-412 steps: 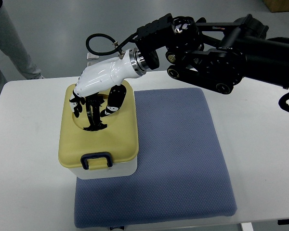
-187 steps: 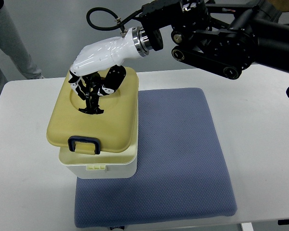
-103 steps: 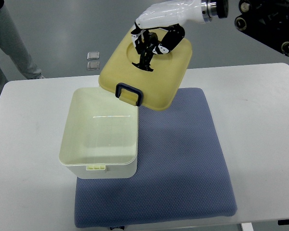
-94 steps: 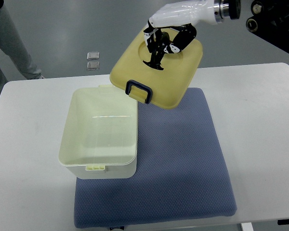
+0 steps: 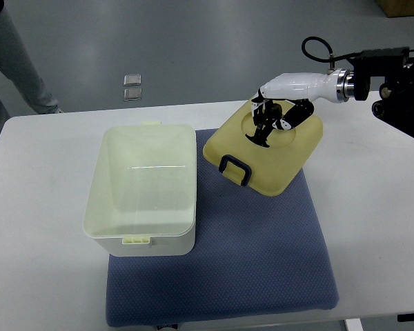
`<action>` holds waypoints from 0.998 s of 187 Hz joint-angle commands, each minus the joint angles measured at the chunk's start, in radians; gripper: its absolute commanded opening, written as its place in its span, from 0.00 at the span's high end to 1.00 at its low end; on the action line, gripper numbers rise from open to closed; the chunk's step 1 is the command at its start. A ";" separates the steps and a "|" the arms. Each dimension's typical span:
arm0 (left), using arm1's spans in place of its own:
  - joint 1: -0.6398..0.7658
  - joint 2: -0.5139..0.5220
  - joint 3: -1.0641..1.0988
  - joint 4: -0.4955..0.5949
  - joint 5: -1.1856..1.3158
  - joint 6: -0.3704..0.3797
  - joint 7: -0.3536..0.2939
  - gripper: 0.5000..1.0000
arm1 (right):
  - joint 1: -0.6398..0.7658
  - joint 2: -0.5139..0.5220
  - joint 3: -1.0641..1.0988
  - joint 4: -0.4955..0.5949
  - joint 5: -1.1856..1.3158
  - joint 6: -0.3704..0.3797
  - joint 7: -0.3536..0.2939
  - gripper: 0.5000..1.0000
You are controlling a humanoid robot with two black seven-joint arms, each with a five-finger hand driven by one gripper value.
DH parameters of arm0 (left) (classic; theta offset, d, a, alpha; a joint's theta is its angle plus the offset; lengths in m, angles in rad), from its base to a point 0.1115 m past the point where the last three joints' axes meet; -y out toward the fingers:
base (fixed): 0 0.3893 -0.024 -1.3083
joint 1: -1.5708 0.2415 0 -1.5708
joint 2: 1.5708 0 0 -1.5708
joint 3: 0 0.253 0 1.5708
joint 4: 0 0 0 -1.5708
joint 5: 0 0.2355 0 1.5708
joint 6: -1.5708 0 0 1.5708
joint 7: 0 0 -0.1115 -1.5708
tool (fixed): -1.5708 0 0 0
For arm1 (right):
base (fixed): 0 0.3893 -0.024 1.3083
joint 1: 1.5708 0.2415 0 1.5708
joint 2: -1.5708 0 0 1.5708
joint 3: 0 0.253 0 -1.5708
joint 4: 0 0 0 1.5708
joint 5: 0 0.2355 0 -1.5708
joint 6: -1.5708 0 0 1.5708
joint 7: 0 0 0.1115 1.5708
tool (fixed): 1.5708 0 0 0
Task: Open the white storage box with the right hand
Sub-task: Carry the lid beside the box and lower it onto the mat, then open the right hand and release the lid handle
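Right hand: we see our glossy white right hand (image 5: 274, 117) with its dark fingers curled around the lid's top handle.
Lid: rounded yellow lid (image 5: 265, 152), tilted, over the mat.
Box: open white storage box (image 5: 141, 189), smooth-walled, at the mat's left edge.
Mat: dimpled blue mat (image 5: 262, 248), mostly bare, on the white tabletop (image 5: 379, 227).
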 commanded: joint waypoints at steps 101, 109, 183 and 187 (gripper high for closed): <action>-0.001 0.000 0.000 0.000 0.000 0.000 0.000 0.00 | -0.130 0.052 -0.003 0.000 -0.009 -0.023 0.000 1.00; -0.001 0.000 0.000 0.000 0.000 0.000 0.000 0.00 | -0.130 0.055 -0.003 0.000 -0.009 -0.021 0.000 1.00; -0.001 0.000 0.000 0.000 0.000 0.000 0.000 0.00 | -0.129 0.047 0.013 0.004 0.075 0.062 0.000 0.17; -0.001 0.000 0.000 0.000 0.000 0.000 0.000 0.00 | -0.129 0.047 0.013 0.004 0.090 0.077 0.000 0.16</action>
